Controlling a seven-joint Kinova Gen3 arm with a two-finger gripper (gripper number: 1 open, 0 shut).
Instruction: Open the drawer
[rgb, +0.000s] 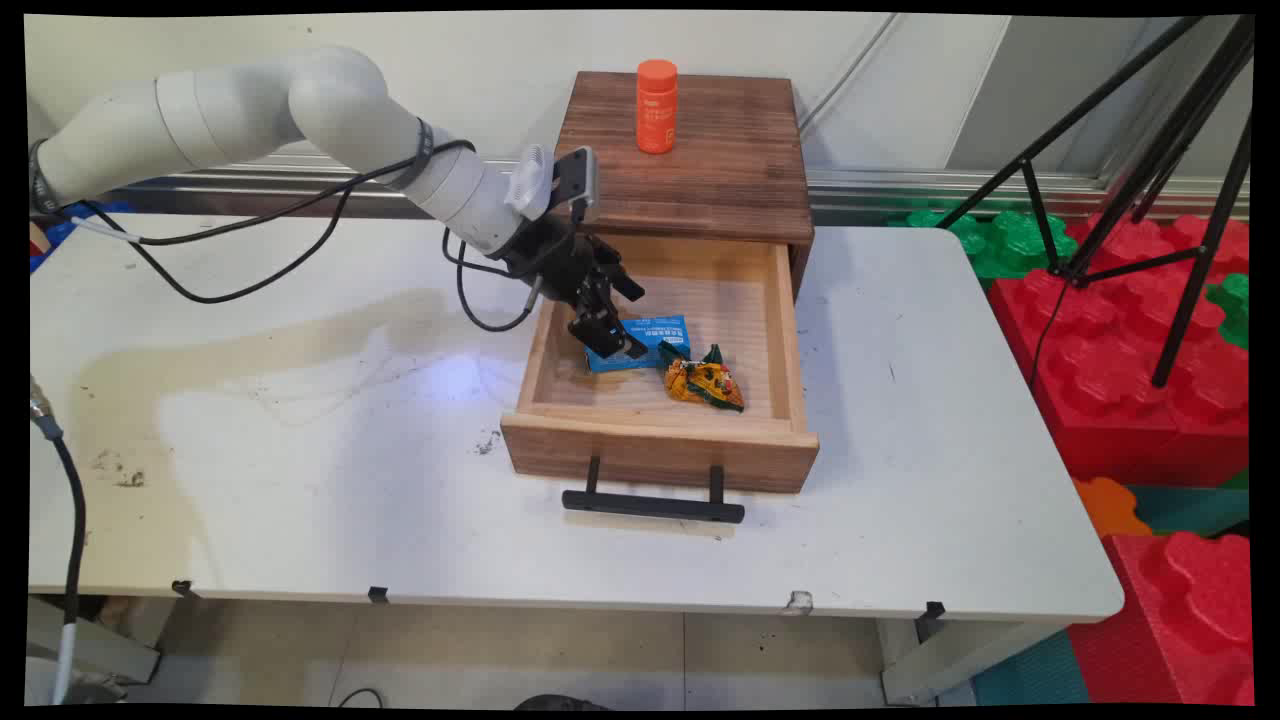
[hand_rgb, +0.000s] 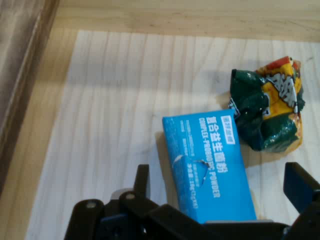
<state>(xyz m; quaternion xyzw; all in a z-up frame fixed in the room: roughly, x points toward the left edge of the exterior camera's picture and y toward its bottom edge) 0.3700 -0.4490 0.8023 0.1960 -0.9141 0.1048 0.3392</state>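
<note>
My gripper (rgb: 618, 325) reaches down into an open wooden drawer (rgb: 660, 440). It stands open over a blue box (rgb: 655, 338) lying flat on the drawer floor. In the hand view the blue box (hand_rgb: 210, 160) lies between the two fingers (hand_rgb: 142, 181), and my gripper (hand_rgb: 220, 200) has a small gap to the box on each side. A crumpled yellow and green snack packet (rgb: 705, 382) lies just beside the box, toward the drawer's front right; in the hand view the packet (hand_rgb: 270, 110) touches the box's far corner.
The drawer belongs to a small wooden cabinet (rgb: 700, 170), and an orange bottle (rgb: 656, 105) stands on its top. The drawer's side wall (hand_rgb: 20, 75) is close on my gripper's left. Red and green foam blocks (rgb: 1120, 340) and a black tripod (rgb: 1190, 200) stand right of the table.
</note>
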